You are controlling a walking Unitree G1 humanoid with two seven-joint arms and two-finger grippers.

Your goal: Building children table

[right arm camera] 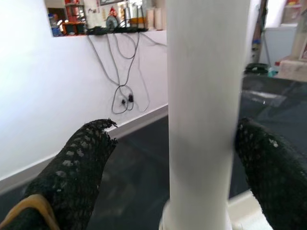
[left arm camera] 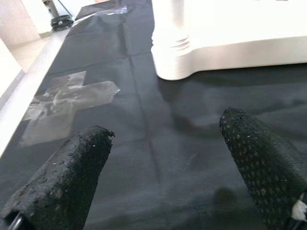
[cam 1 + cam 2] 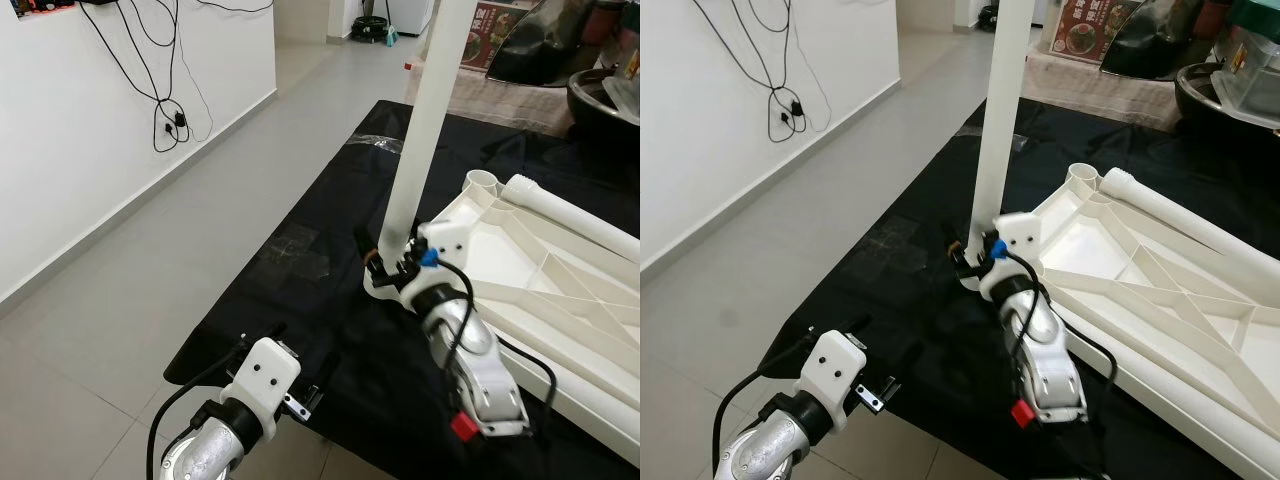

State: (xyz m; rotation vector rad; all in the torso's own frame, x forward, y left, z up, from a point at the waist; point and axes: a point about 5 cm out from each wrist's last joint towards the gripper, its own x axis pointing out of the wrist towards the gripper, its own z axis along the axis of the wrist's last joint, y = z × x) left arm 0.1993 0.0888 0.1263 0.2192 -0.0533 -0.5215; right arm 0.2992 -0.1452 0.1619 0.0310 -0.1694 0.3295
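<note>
On the black mat (image 3: 300, 300) lies an upside-down white table (image 3: 1140, 270); one leg (image 3: 425, 120) stands upright. Right gripper (image 3: 385, 262) fingers straddle it, one touching. Left gripper (image 2: 168, 158) hovers unclenched nearby.

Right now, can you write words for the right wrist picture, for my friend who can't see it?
A tall white plastic table leg stands upright between the right gripper's two bumpy black fingers, which sit open on either side of it. Behind are a white wall with dangling grey cables and a black table cover.
</note>
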